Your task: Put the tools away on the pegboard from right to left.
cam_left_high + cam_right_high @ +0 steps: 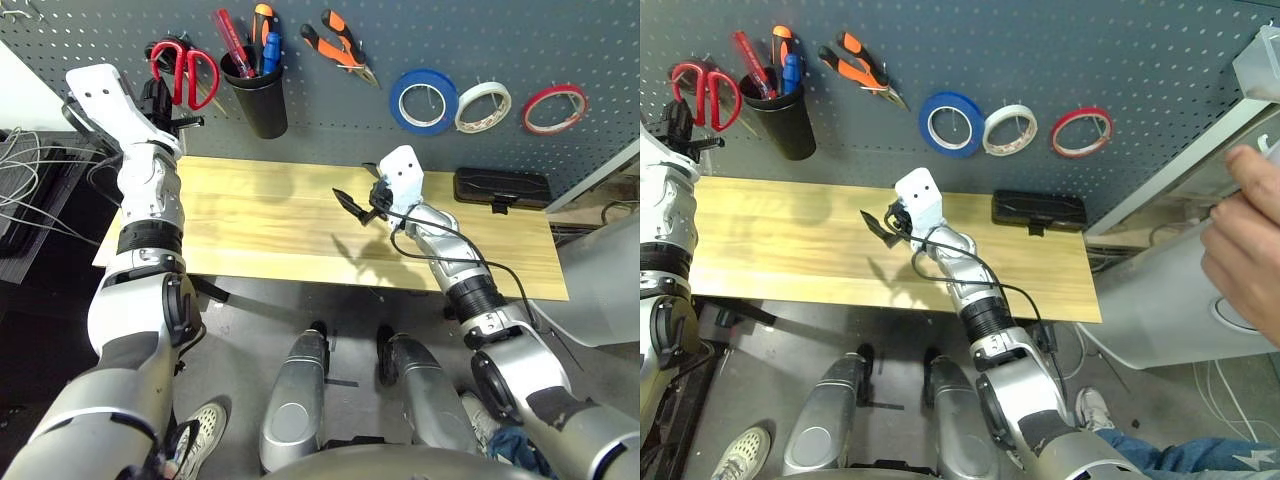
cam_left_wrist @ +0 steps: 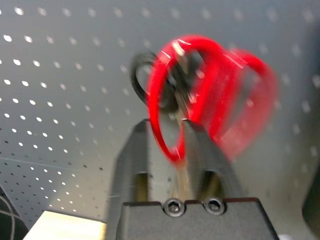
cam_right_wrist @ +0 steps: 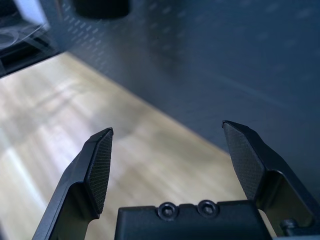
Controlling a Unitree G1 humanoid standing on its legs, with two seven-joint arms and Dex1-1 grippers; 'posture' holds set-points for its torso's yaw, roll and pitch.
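- We saw the pegboard (image 1: 330,100) standing behind the wooden table (image 1: 270,215), with all four tools on it.
- The red-handled scissors (image 1: 184,70) hung at the far left of the board, handles uppermost.
- Our left gripper (image 2: 172,137) was up at the scissors; in the left wrist view its two fingers (image 2: 135,155) were drawn close together on the lower edge of one red handle loop, opening to let it go.
- Just right of the scissors sat the black cup (image 1: 258,95), holding the small blue-handled screwdriver (image 1: 271,52) upright among a red-handled tool (image 1: 232,42) and an orange-and-black-handled one (image 1: 262,25).
- The orange-and-black-handled pliers (image 1: 340,43) hung tilted to the right of the cup, jaws pointing down and to the right.
- Further right the wide blue tape roll (image 1: 423,101) hung on the board, with a white tape roll (image 1: 483,106) just beside it and a red tape roll (image 1: 554,108) beyond that.
- Our right gripper (image 3: 172,162) hovered above the middle of the table, well apart from the tools; its fingers (image 3: 97,167) stood wide apart with nothing between them.
- A black case (image 1: 501,187) lay on the right end of the table, near the board.
- A person's hand (image 1: 1240,255) showed at the right edge of the right eye view, away from the table.
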